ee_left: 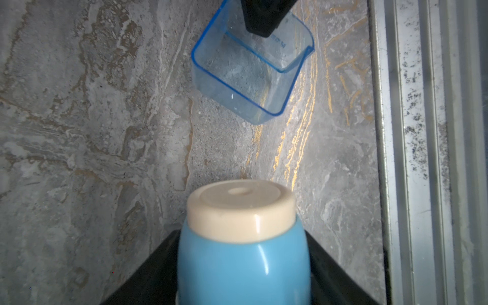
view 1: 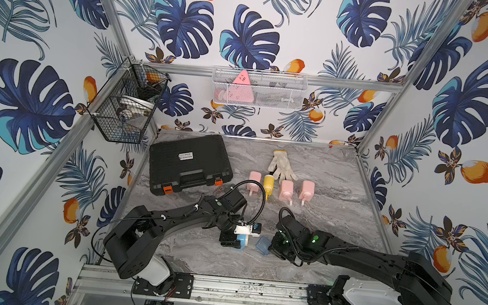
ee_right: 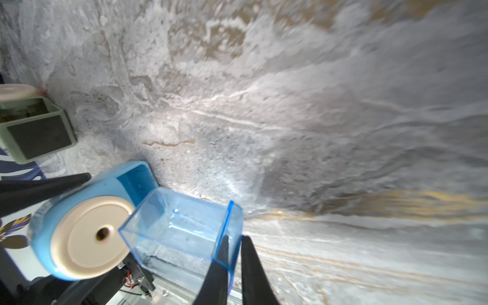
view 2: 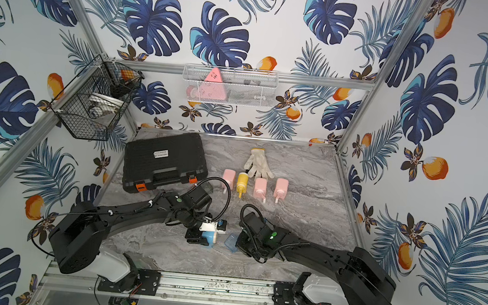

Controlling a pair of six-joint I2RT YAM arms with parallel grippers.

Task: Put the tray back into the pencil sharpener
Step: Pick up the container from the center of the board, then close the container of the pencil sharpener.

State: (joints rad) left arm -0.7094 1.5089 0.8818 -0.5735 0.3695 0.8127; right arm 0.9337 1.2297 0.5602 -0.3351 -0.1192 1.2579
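My right end effector (ee_right: 234, 239) is pinched narrow on the tray (ee_right: 179, 224). One finger is inside and one outside the thick end wall, so the clear blue box hangs from its fingertips. The rest of the tray reaches forward from those fingertips, with its open side turned up towards the wrist camera.

My left end effector (ee_left: 241, 235) stands fairly wide around the pencil sharpener (ee_left: 243, 269). Black fingers lie against both flanks of the blue body, and the cream round face points forward past the fingertips. From the right wrist I can see the sharpener's open blue cavity (ee_right: 137, 177) just beyond the tray's far corner.

In the left wrist view the tray sits ahead of the sharpener's cream face with a strip of bare desk (ee_left: 105, 132) between them, so they are near but apart. In both top views the tray (view 1: 262, 245) lies between the two end effectors, low over the desk; I cannot tell whether it touches the surface.

Further out past the left end effector lie a black case (view 1: 189, 163), a glove (view 1: 280, 165) and a row of small bottles (view 1: 286, 190).
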